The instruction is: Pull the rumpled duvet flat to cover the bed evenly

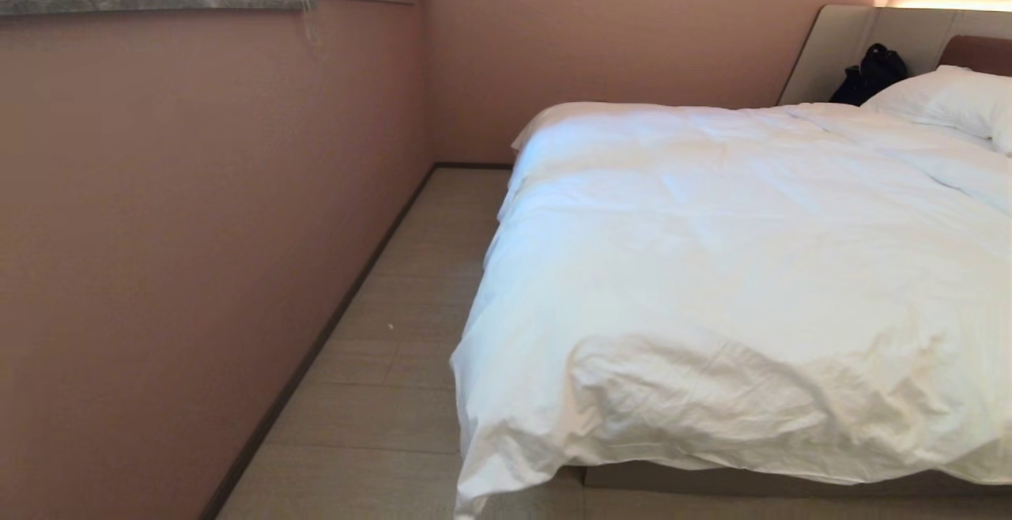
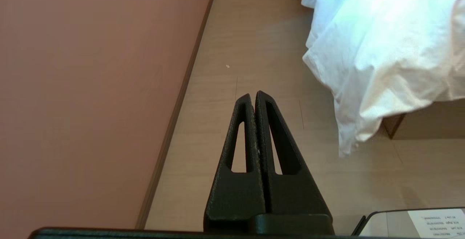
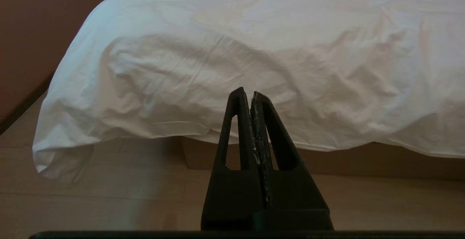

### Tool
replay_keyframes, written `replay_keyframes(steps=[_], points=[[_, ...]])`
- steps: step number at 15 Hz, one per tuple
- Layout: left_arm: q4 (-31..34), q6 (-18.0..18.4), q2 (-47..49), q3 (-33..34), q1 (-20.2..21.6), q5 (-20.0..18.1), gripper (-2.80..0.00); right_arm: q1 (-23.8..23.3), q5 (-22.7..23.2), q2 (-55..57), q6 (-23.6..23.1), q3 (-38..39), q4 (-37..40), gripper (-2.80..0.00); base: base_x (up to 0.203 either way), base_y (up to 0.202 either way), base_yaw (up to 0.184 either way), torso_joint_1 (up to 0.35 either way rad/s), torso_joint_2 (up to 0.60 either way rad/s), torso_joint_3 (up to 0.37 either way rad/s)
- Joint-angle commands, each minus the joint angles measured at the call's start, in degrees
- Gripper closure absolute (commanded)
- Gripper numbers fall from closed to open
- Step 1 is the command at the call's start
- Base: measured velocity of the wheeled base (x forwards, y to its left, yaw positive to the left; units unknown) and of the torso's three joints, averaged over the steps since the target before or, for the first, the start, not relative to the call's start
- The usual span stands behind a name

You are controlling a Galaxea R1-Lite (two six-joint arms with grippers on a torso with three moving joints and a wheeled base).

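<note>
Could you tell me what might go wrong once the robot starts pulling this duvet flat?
The duvet corner droops near the floor, so a pull could drag it off the bed. The black bag at the headboard might be disturbed. Both the left gripper and right gripper are shut.

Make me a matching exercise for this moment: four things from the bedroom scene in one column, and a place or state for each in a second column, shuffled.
Things:
1. duvet
2. pillow
3. black bag
4. left gripper

Places or states:
A. leaning against the beige headboard
B. shut, over bare floor beside the bed
C. at the head of the bed, partly out of view
D. creased, one corner hanging down toward the floor

Pairs: 1-D, 2-C, 3-A, 4-B
</note>
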Motion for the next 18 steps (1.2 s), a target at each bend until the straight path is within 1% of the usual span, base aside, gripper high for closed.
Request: replay_keyframes(steps=[1, 2, 18], points=[[0.0, 0.0, 0.0, 0.0, 0.0, 0.0, 0.00, -0.1, 0.0, 0.0, -0.1, 0.0, 0.0, 0.00, -0.171, 0.000, -0.001, 0.002, 0.00, 0.006], [0.0, 0.1, 0.0, 0.0, 0.0, 0.0, 0.00, 0.0, 0.0, 0.1, 0.0, 0.0, 0.0, 0.00, -0.087, 0.000, -0.001, -0.005, 0.00, 0.003], [-0.1, 0.1, 0.0, 0.0, 0.0, 0.0, 0.00, 0.0, 0.0, 0.1, 0.0, 0.0, 0.0, 0.00, 0.000, 0.000, 0.000, 0.000, 0.00, 0.000]])
